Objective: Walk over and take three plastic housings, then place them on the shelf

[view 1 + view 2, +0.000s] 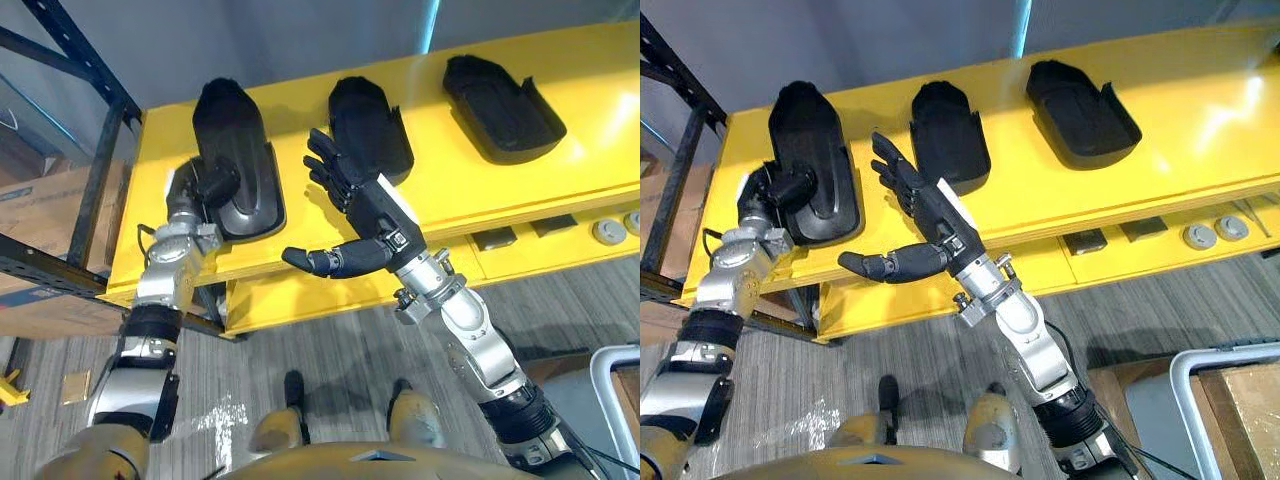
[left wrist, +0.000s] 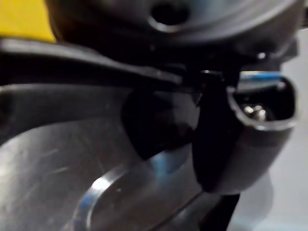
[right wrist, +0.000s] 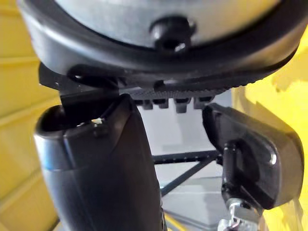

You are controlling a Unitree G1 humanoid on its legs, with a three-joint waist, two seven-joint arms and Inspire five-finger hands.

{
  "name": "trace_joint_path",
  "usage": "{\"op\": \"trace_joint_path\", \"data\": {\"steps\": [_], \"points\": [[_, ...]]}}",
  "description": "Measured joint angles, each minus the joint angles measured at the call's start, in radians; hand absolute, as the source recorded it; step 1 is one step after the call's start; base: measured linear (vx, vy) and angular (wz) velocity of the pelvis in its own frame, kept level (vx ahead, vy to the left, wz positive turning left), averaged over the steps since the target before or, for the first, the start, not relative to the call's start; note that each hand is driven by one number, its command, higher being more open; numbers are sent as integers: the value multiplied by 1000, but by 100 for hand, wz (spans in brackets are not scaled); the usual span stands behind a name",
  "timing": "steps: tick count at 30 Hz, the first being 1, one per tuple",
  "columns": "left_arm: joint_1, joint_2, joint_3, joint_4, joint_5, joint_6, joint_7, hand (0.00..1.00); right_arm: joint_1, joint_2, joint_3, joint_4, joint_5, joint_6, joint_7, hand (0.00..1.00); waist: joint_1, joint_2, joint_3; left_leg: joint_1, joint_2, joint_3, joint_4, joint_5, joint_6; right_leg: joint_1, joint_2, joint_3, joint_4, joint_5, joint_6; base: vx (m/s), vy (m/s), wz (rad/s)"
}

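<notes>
Left hand (image 1: 205, 185): clamped on the left housing (image 1: 240, 150) at the yellow bench's (image 1: 450, 190) near edge, about to release it.
Right hand (image 1: 365, 205): fingers spread wide, at the bench's near edge, held empty beside the middle housing (image 1: 375, 125).
Right housing (image 1: 500, 105): lies untouched, farther along the bench.

Setting: workshop or small factory floor. Evidence: long yellow shelf (image 1: 560, 170) with three identical black plastic housings (image 1: 500, 95) laid in a row, dark steel racking (image 1: 85, 60) beside it, cardboard box (image 1: 40, 215) stored underneath, grey plank-pattern floor (image 1: 330, 350).

Grey wall (image 1: 300, 40); grey floor (image 1: 330, 345) (striped planks); dark metal rack (image 1: 75, 52) left; yellow shelf (image 1: 500, 190).
</notes>
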Motion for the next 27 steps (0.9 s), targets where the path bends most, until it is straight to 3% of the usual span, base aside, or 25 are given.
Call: {"op": "trace_joint_path", "data": {"steps": [4,13,27], "points": [[-74,28,1,42,57,42,69,100,-30,0,33,-18,-1,2,-26,100,-25,-4,18,-16,1,3,-2,9,1,-28,0,3,17,4,4,-13,-13,-1],[-133,53,1,73,152,132,130,100,-23,10,84,-88,-1,2,-59,100,-33,-7,33,-8,0,40,-3,7,3,-31,2,25,7,12,12,1,-5,-7],[-160,91,11,127,344,218,62,100,80,6,83,-96,1,2,-50,100,-53,-1,31,27,0,77,-6,-4,14,9,11,52,-41,39,24,-2,1,-7]]}}
